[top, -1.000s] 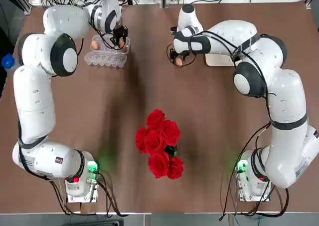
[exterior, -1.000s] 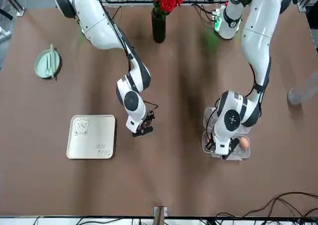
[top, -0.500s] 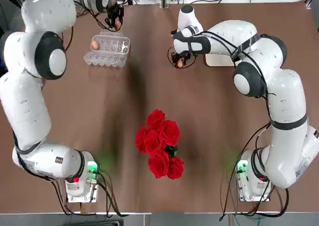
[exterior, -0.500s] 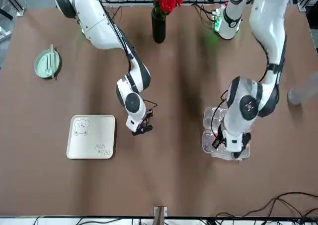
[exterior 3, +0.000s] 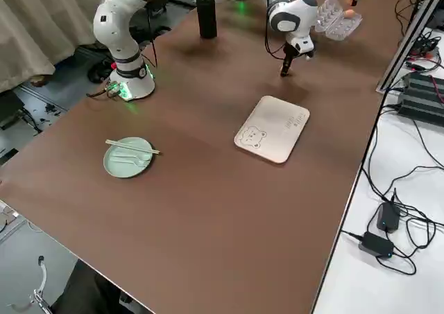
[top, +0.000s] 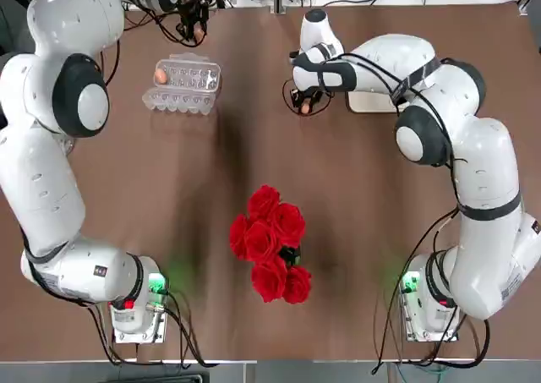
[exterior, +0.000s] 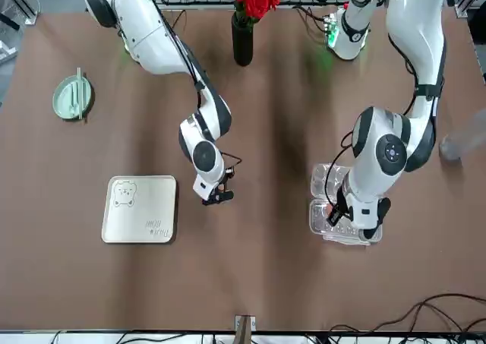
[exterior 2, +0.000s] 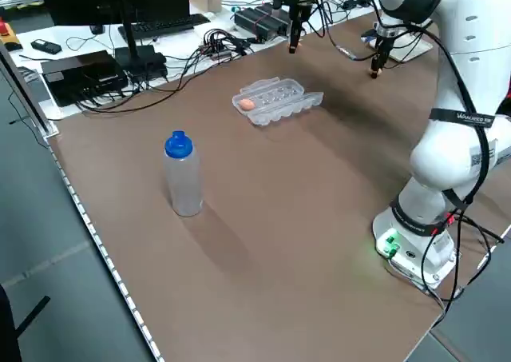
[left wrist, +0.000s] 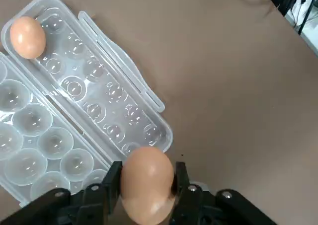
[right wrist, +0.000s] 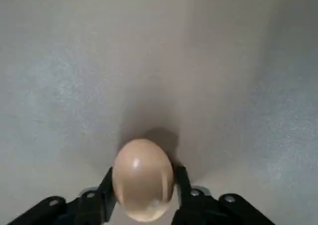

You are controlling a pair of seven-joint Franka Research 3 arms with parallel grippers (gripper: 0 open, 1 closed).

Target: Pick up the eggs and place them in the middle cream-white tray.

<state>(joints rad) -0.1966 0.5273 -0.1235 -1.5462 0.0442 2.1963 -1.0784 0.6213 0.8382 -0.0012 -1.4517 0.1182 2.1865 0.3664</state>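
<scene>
the left gripper (left wrist: 148, 173) has its two fingers closed on an egg (left wrist: 147, 190), one finger on each side of it, and hangs by the far edge of the clear carton (top: 182, 85). the carton lies open on the table (top: 254, 146), toward the robot's left, its two halves side by side. another egg (top: 161, 76) sits in the far half, at the robot's left end; the left wrist view shows it tucked in a corner there. the right gripper (right wrist: 144, 178) is low at the table, between the carton and the tray (exterior: 139, 209), just beside the tray. its fingers stand narrow around a third egg (right wrist: 143, 185), one on each side, holding it; whether that egg touches the table i cannot tell. the tray lies flat on the far side of the table, toward the robot's right, with its bear drawing (exterior: 124, 194) in one corner and small faint writing in another. its upper face has no egg on it. farther to the robot's right is the pale green dish (exterior: 64, 105), with chopsticks (exterior: 80, 93) across its edge and a fork (exterior 3: 128, 163) in it. red roses (top: 270, 248) stand in a dark vase (exterior: 242, 44) between the two arms, and a bottle (exterior 2: 184, 178) with a blue cap stands out on the robot's left.
</scene>
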